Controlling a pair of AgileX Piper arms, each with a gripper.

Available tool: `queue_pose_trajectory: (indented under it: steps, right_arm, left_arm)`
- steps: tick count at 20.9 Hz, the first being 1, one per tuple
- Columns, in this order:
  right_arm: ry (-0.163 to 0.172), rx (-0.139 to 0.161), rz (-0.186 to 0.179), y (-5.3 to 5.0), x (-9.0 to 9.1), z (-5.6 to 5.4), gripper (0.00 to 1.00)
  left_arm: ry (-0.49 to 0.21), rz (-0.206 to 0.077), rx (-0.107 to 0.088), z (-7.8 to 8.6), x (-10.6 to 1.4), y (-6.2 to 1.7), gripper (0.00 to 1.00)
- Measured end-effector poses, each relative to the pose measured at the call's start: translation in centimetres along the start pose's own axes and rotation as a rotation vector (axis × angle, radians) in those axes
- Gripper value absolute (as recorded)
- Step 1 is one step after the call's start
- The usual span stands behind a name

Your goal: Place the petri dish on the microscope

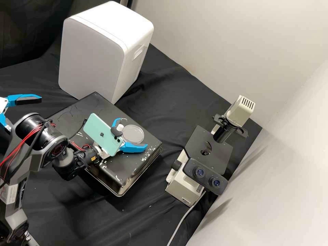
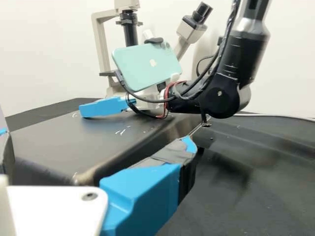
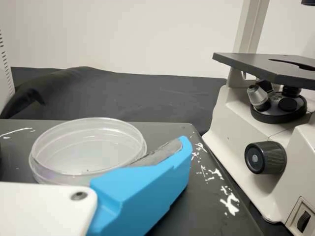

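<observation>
On a black-draped bench [image 1: 177,89], a white boxy cabinet [image 1: 102,51] stands behind an upturned black tray [image 1: 71,114] streaked with white marks. An inverted microscope [image 1: 205,160] sits apart from the tray on its far side from the arms, and its flat black stage [image 1: 210,150] is bare. The right arm, which carries a mint-green phone [image 1: 102,133] at its wrist, lies low over the tray. The right gripper [image 1: 131,135] is spread open around the petri dish [image 3: 87,147], 1 blue finger on each side. It cannot be told whether either pad touches the dish, which rests flat on the tray near the edge facing the microscope. The left gripper [image 1: 18,111] hangs beyond the tray's opposite side, its 2 fingers wide apart and holding nothing. The dish looks like thin clear plastic, so it is likely light, stiff, slick-walled and liable to crack or pop out under a hard squeeze. A gentle pinch across opposite points of the low side wall, keeping the dish level, seems the safest hold.
</observation>
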Motion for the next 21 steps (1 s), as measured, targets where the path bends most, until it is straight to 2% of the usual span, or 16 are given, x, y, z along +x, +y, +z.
queue_pose_trajectory:
  steps: [21]
  right_arm:
    - [0.0, 0.026, -0.007, -0.14, 0.02, 0.06, 0.0]
  left_arm:
    - [0.005, 0.003, -0.009, 0.1, 0.03, 0.0, 1.0]
